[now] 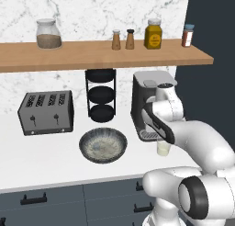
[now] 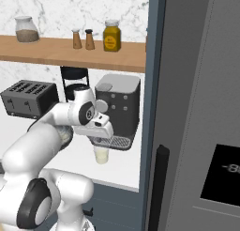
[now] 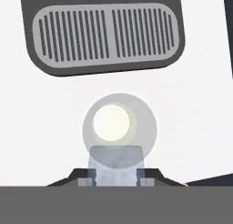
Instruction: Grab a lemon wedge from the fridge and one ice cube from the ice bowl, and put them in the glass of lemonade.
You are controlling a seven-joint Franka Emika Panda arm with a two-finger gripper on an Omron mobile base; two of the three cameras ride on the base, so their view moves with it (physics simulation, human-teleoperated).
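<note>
In the hand view the gripper [image 3: 116, 176] looked straight down with a pale, translucent, squarish block, by its look an ice cube [image 3: 116, 165], clamped between its two fingertips [image 3: 87, 178], so the pincer was grasping it and not released. Directly beneath it stood the glass of lemonade [image 3: 119, 129], a clear round tumbler whose pale yellowish liquid showed as a bright disc slightly off centre inside the rim. No lemon wedge could be made out in the liquid, though something that small might be lost at this resolution. Judging from that, the ice half of the job was nearly finished: the cube had been taken and only had to be let go over the glass. The lemon half seemed undone, and the fridge [image 2: 197, 108] at the right of the right base view appeared closed, its black bar handle facing the robot. The glass [image 1: 163, 148] sat on the white counter [image 1: 46, 156] just in front of the coffee machine [image 1: 149, 105] and its ribbed drip tray [image 3: 107, 29]. Farther left lay the ice bowl [image 1: 103, 144], wide, shallow and speckled grey, with the toaster [image 1: 46, 112] and the black tiered rack [image 1: 101, 96] behind it.
</note>
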